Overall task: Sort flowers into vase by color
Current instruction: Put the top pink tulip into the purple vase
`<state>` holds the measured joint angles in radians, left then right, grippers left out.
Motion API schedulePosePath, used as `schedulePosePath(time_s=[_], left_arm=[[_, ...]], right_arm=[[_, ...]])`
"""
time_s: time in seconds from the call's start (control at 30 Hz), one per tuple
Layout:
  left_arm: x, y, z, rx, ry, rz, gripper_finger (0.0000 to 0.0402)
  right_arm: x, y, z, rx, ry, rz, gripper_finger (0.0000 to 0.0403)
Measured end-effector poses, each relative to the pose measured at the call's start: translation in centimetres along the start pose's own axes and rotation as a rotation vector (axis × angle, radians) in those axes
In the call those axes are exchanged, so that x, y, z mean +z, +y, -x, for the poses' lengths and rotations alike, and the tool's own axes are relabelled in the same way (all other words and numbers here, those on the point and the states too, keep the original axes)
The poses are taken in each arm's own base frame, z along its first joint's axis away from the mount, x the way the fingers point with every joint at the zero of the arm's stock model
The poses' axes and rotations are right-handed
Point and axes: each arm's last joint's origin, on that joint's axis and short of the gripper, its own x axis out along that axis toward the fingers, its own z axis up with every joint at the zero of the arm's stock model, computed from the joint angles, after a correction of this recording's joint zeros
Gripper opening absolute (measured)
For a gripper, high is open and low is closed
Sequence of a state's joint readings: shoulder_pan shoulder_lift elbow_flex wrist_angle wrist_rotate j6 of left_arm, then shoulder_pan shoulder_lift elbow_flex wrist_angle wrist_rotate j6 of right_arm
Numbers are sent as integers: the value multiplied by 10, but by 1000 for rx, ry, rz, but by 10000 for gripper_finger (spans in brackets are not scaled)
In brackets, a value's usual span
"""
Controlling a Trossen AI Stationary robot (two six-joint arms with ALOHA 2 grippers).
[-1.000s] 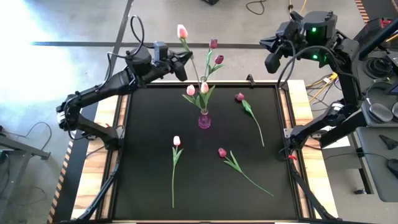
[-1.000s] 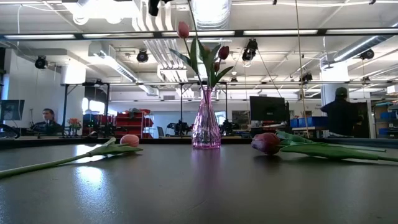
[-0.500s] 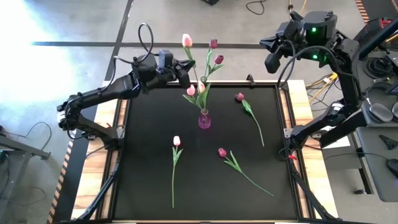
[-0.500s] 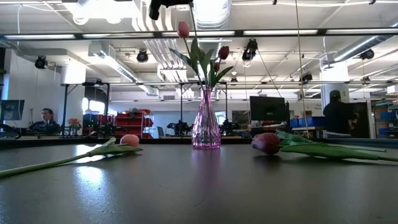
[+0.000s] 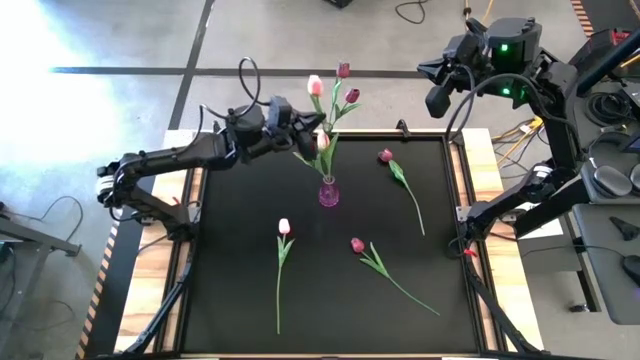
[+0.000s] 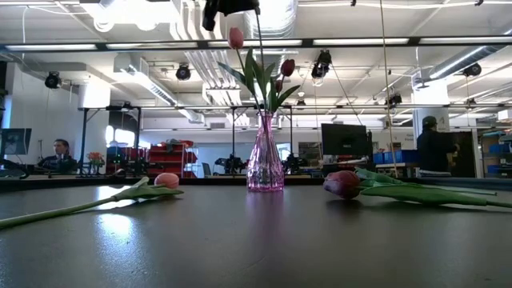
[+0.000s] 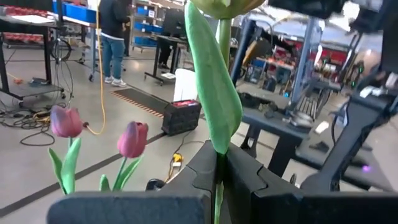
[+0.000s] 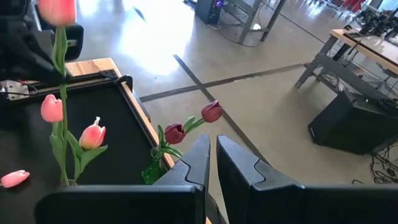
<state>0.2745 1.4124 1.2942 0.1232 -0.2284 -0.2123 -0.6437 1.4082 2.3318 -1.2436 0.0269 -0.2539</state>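
My left gripper (image 5: 306, 126) is high over the table's far edge, just left of the pink glass vase (image 5: 328, 193), and is shut on a light pink tulip (image 5: 315, 85). The vase (image 6: 265, 164) holds two pink tulips (image 5: 323, 141), and a green vase behind it holds two maroon ones (image 5: 351, 96). Flat on the mat lie a pink tulip (image 5: 284, 227) and two maroon tulips (image 5: 357, 245) (image 5: 386, 155). My right gripper (image 5: 437, 101) waits raised beyond the far right corner, shut and empty (image 8: 212, 163). My left gripper pinches the pink tulip's stem (image 7: 219, 182) between its two fingers, just below a long leaf (image 7: 211, 93). The fingers lie level, across the stem. The tulip is lifted clear and nearly upright, head above the fingers. Its stem (image 6: 261, 56) runs down toward the vase mouth.
The black mat (image 5: 240, 250) has free room at its left and near sides. A wooden rim (image 5: 478, 160) frames it. Beyond the table stand workbenches, cables and people (image 6: 437, 148).
My left gripper, still shut on the pink tulip, has moved toward the table's right and a little nearer, closing on the vase. The tulip's head has travelled with it and now stands next to the maroon heads.
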Motion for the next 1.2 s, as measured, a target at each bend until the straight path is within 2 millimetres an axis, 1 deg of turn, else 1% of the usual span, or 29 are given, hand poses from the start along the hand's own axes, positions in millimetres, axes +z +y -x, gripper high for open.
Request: schedulePosePath(time_s=[0.17, 0.33, 0.47, 0.73, 1.07, 1.2], left_arm=[[-9, -9, -5, 9, 8, -69, 0], [-18, -16, -10, 6, 30, -90, 0], [-25, -23, -13, 38, 43, -150, 0], [-33, -30, -13, 95, 52, -202, 0], [-52, -41, -20, 80, 97, -209, 0], [-57, -41, -22, 84, 121, -179, 0]], right_arm=[[0, 0, 0, 0, 0, 7, 22], [0, 0, 0, 0, -1, 10, 22], [0, 0, 0, -1, -4, 13, 22], [1, 0, 0, -2, -7, 21, 22], [1, 0, 0, -2, -11, 20, 22], [2, 0, 0, -4, -17, 24, 22]])
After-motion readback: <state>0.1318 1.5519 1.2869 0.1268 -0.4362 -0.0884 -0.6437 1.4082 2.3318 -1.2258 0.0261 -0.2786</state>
